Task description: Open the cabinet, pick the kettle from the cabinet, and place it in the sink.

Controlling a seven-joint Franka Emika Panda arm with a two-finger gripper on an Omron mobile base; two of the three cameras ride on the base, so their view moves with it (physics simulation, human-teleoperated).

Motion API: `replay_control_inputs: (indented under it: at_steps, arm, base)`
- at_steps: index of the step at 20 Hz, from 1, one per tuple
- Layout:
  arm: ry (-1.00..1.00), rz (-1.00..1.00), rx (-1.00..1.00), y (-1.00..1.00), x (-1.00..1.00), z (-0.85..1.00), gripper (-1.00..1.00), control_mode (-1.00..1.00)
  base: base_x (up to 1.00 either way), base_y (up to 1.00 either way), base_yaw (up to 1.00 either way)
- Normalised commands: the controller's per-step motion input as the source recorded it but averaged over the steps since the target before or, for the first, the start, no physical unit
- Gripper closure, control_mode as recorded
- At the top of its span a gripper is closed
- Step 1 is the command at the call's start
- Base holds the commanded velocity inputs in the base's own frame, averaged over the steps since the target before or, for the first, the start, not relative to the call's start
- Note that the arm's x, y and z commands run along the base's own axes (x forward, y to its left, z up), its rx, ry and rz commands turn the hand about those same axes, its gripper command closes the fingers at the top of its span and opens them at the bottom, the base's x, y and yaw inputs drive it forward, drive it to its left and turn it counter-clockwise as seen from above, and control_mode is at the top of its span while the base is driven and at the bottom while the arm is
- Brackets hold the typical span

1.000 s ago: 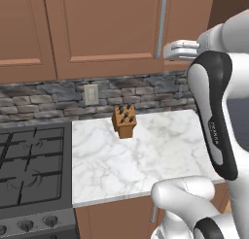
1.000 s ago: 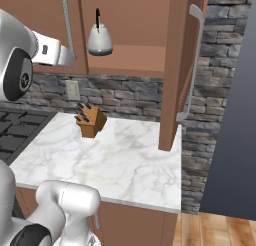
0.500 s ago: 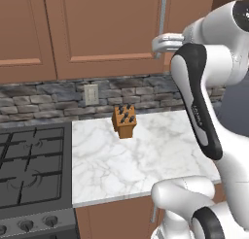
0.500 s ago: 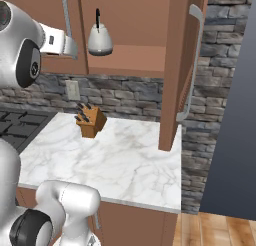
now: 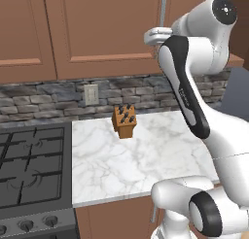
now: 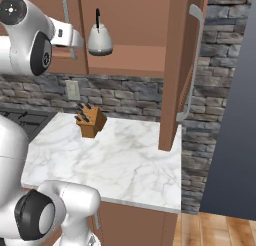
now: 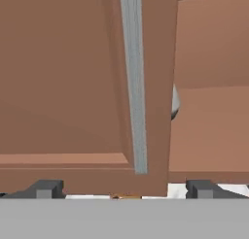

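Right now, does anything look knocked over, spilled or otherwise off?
Nothing stands out. The kettle sits upright on the cabinet shelf, the knife block stands on the counter, no spills.

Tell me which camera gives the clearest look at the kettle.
The right base view: the kettle stands whole on the shelf of the open cabinet, handle upright. The hand view catches just a grey sliver of it past the closed door's edge. In the left base view the closed door covers that spot.

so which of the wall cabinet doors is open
The right-hand door is open, swung out edge-on over the marble counter, exposing the shelf with the kettle. The door beside it, with the silver bar handle before the claw, is closed.
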Motion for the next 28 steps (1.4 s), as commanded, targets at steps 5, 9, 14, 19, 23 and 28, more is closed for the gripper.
replay_control_inputs:
  at_steps: [5, 9, 14, 19, 23, 28]
  arm:
    - [0.0, 0.0, -0.02, 0.0, 0.49, 0.0, -1.0, -1.0]
    - [0.0, 0.0, 0.0, 0.01, 0.49, 0.0, -1.0, -1.0]
    - [0.0, 0.0, 0.0, 0.09, 0.49, -0.01, 1.0, -1.0]
    - [0.0, 0.0, 0.0, 0.14, 0.49, -0.05, 1.0, -1.0]
    - [0.0, 0.0, -0.01, 0.12, 0.44, -0.04, 1.0, -1.0]
    - [-0.02, 0.0, 0.0, 0.12, 0.22, -0.04, 1.0, -1.0]
  base:
    - [0.0, 0.0, 0.0]
    - [0.0, 0.0, 0.0]
    - [0.0, 0.0, 0.0]
    - [0.0, 0.0, 0.0]
    - [0.0, 0.0, 0.0]
    - [0.0, 0.0, 0.0]
